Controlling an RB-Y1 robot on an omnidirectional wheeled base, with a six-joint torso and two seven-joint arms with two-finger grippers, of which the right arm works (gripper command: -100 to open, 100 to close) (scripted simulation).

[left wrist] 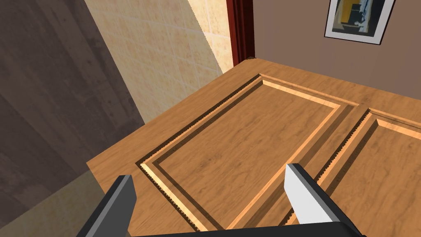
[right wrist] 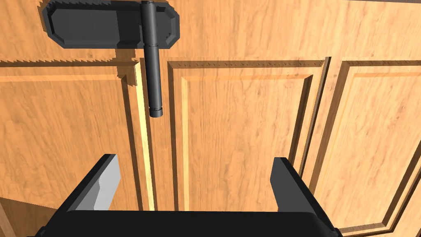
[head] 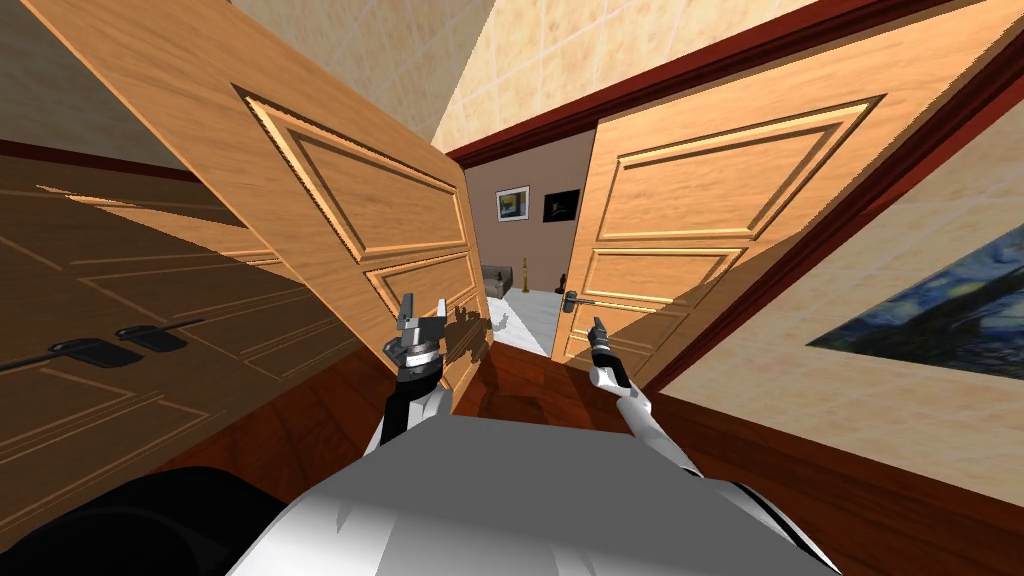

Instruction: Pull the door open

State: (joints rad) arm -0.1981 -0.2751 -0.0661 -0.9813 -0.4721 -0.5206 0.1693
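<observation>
The wood-grain panelled door (right wrist: 246, 123) faces the right gripper (right wrist: 195, 161), fingers spread wide. Its slim, dark, cylindrical lever (right wrist: 154, 82) points lengthwise toward them, apart. The left gripper (left wrist: 209, 173) also gapes, facing the other leaf (left wrist: 230, 148).

Tiled beige wall (head: 560, 60), reddish floor (head: 520, 385), perhaps sofa (head: 497, 280)

The door (right wrist: 246, 123) is orange-brown wood grain, its handle (right wrist: 154, 82) dark grey.
</observation>
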